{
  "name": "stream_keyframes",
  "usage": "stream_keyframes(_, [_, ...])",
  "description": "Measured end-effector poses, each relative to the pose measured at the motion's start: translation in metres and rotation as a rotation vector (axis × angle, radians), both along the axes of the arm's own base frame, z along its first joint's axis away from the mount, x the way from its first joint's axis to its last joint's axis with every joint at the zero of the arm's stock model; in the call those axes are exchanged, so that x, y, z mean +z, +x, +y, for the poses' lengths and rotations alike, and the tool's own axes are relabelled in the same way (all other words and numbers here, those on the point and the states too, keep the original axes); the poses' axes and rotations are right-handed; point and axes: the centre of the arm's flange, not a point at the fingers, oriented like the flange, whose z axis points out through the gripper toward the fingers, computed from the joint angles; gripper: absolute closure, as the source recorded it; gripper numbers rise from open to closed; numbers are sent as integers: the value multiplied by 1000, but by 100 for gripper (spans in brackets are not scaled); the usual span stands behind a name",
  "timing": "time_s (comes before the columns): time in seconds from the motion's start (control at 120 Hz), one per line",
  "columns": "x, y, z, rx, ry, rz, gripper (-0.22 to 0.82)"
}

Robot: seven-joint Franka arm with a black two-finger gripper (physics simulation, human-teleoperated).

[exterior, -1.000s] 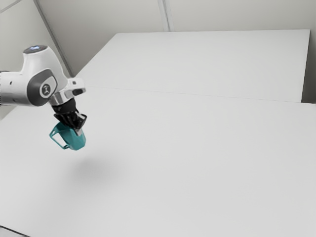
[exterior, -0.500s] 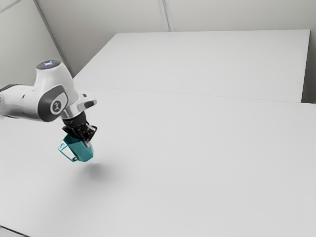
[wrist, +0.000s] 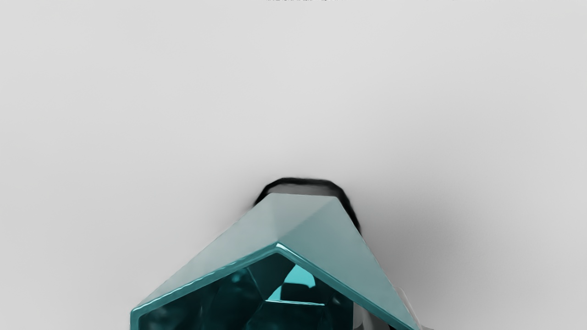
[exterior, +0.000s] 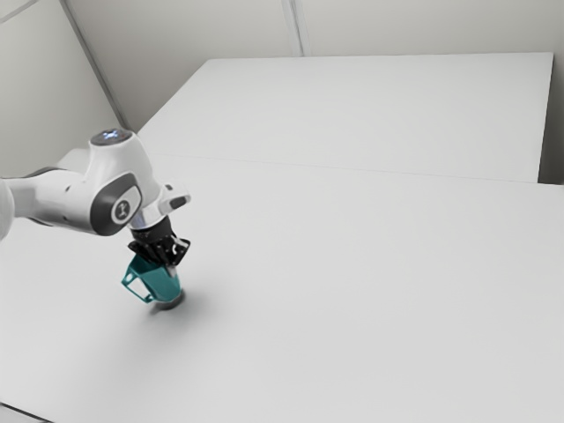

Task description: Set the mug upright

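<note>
The pincer (exterior: 170,268) is seen left of centre in the exterior view, clamped on the mug (exterior: 162,281) by its wall, 1 finger (wrist: 366,321) being set inside the mouth. At the lower left of that frame, 1 dark line (exterior: 26,413) is seen. From the left edge the arm (exterior: 70,198) is extended; below it, the handle (exterior: 137,294) is pointed toward the frame's left. The mug is held tilted, mouth up, its base leaned toward the lower right. Beneath it, a dark patch (exterior: 172,302) is cast on the table (exterior: 370,291); whether the table is touched cannot be told.
</note>
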Motion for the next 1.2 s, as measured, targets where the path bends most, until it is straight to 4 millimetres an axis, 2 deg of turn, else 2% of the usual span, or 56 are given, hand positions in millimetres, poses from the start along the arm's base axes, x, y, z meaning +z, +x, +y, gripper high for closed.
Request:
stream_keyframes(0.2, [-6,4,-2,19,1,-9,77])
stream_keyframes(0.4, [-2,6,-11,17,-1,-29,57])
stream_keyframes(0.533, [12,10,-14,17,-3,-62,45])
stream_keyframes(0.633, [33,20,-18,17,-5,-94,32])
stream_keyframes(0.808, [86,41,-17,27,-1,-112,16])
stream_keyframes(0.975, [123,58,-17,35,5,-87,8])
stream_keyframes(1.2, [177,83,-27,28,12,-66,4])
